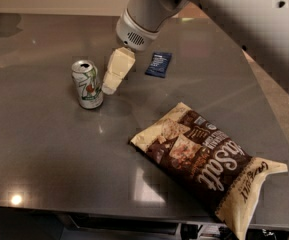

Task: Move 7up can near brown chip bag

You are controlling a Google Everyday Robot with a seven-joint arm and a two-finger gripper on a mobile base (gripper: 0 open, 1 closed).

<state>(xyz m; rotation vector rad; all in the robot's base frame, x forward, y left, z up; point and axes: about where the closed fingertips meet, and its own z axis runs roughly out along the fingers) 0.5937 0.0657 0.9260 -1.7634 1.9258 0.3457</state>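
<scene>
Silver 7up can (pixel 87 84) (upright) just beside the cream claw (pixel 109 87)

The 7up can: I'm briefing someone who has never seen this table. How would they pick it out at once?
Start at the dark grey table, left half. There the 7up can stands upright, just left of the robot's cream pincer. It is the only silver-white cylinder, with green and red marks; the brown chip bag and blue packet lie flat.
</scene>
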